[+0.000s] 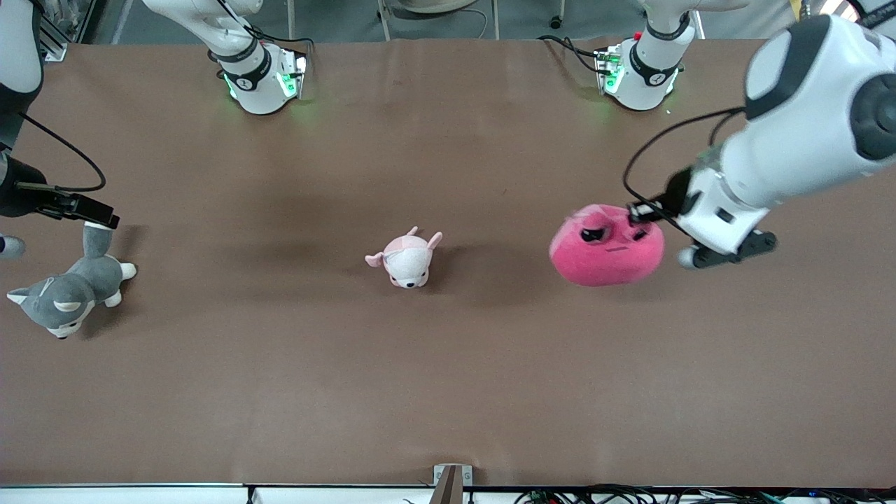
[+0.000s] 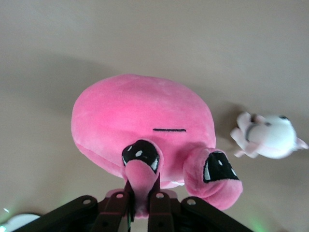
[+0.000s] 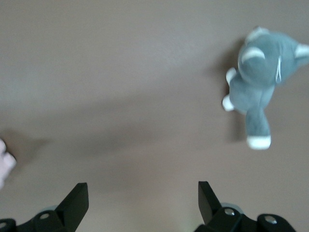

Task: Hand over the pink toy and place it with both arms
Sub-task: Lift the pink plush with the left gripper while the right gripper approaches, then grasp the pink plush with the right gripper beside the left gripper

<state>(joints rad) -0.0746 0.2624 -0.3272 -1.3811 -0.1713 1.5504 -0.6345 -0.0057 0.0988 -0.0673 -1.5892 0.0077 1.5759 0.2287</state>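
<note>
The pink toy [image 1: 606, 246] hangs in the air above the table [image 1: 448, 378], toward the left arm's end. The left gripper [image 2: 141, 202] is clenched on a small flap of plush near one of its dark eyes. On the table, near the middle, lies a pale puppy plush [image 1: 407, 260]. The right gripper [image 3: 143, 198] waits over the table at the right arm's end, its jaws wide apart and holding nothing, near a grey husky plush [image 1: 70, 290].
</note>
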